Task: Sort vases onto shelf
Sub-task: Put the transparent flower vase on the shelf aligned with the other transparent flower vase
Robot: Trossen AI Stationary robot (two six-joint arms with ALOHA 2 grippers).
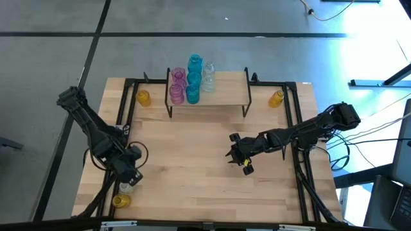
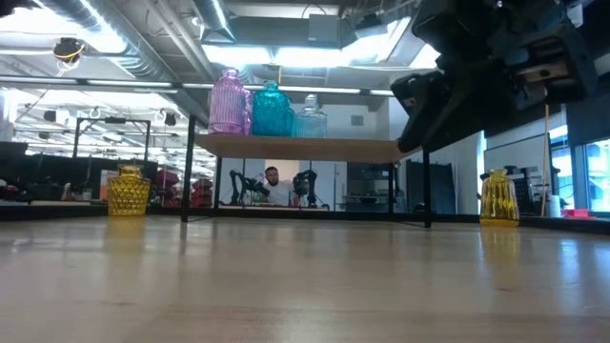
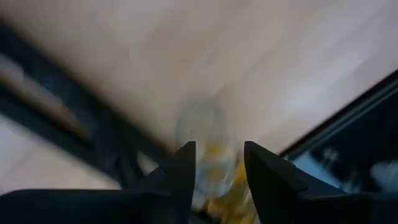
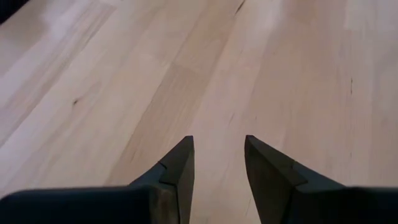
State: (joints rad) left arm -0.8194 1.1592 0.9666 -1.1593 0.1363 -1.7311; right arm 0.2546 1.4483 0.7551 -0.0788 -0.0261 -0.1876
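Pink, teal and clear vases (image 1: pixel 187 82) standing on shelf (image 1: pixel 225 96). Left claw (image 1: pixel 130 176) hanging parted over clear vase (image 1: pixel 126 187) at bench (image 1: pixel 205 192) corner. Right claw (image 1: pixel 239 156) hovering parted, empty, mid-bench.

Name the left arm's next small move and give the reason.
Probably lower the left gripper a little further around the clear vase at the table's near left corner, then close. Its fingers stand apart with nothing gripped, and the clear vase, with an amber vase beside it, sits just beyond them. The shelf has room.
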